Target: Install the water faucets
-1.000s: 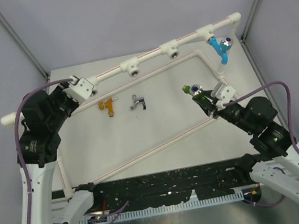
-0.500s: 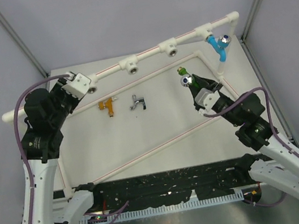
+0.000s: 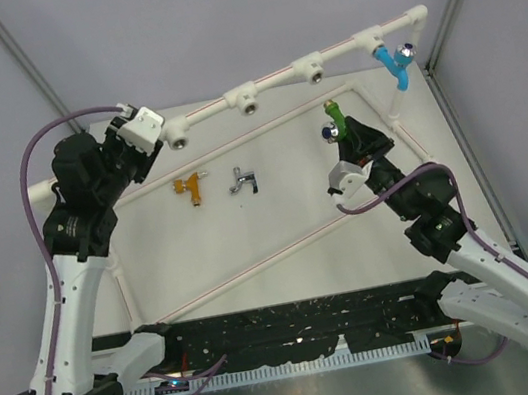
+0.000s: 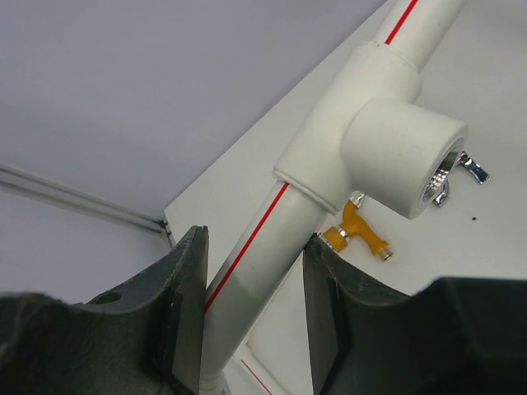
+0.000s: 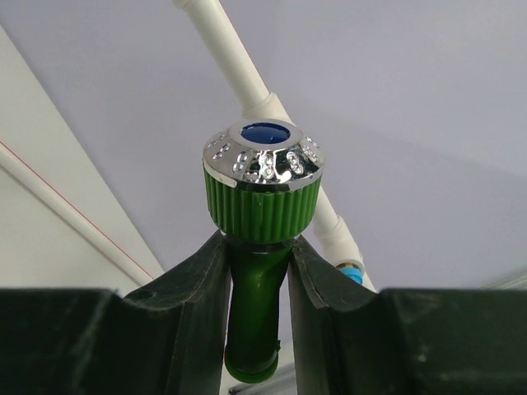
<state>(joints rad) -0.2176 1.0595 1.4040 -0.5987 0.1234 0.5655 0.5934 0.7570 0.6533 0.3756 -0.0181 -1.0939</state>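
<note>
My left gripper (image 3: 153, 137) is shut on the white pipe frame's top rail (image 3: 210, 115), beside its leftmost socket (image 3: 176, 136); in the left wrist view the rail (image 4: 263, 239) runs between the jaws (image 4: 254, 257). My right gripper (image 3: 347, 135) is shut on the green faucet (image 3: 335, 117), held in the air below the rail with its chrome cap (image 5: 263, 156) up. The blue faucet (image 3: 394, 66) hangs from the rail's rightmost socket. The orange-gold faucet (image 3: 189, 186) and the silver faucet (image 3: 243, 180) lie on the table.
Three open sockets (image 3: 248, 100) (image 3: 312, 70) sit along the rail between my grippers. The frame's lower pipes (image 3: 255, 265) cross the table diagonally. A black slotted rack (image 3: 296, 329) lines the near edge. Grey walls and metal posts (image 3: 31, 74) enclose the table.
The left gripper has moved right with the rail, tilting the frame. The right gripper has carried the green faucet farther from the arms, toward the rail, and turned it upright.
</note>
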